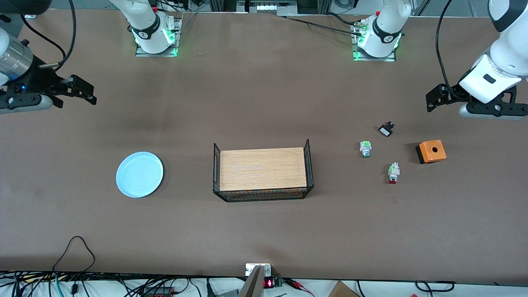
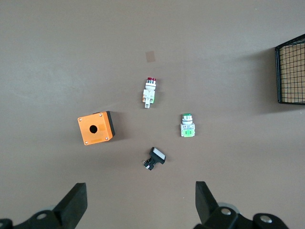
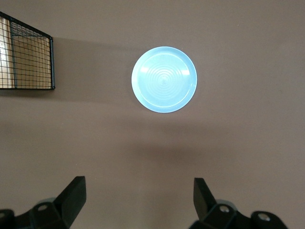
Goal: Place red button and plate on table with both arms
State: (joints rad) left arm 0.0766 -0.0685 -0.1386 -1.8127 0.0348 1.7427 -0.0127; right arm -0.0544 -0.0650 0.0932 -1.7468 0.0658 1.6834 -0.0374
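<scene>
The red button [image 1: 393,173], a whitish switch with a red cap, lies on the brown table [image 1: 264,103] toward the left arm's end; it also shows in the left wrist view [image 2: 149,92]. The pale-blue plate [image 1: 139,174] lies flat on the table toward the right arm's end, and shows in the right wrist view [image 3: 164,79]. My left gripper [image 1: 431,101] is open and empty, up in the air over bare table near the switches [image 2: 141,200]. My right gripper [image 1: 88,93] is open and empty over bare table beside the plate [image 3: 139,198].
A wooden board in a black wire frame [image 1: 262,169] stands mid-table. Near the red button lie a green-capped switch [image 1: 365,149], a small black switch [image 1: 386,129] and an orange box with a hole [image 1: 431,151]. Cables hang along the table's near edge.
</scene>
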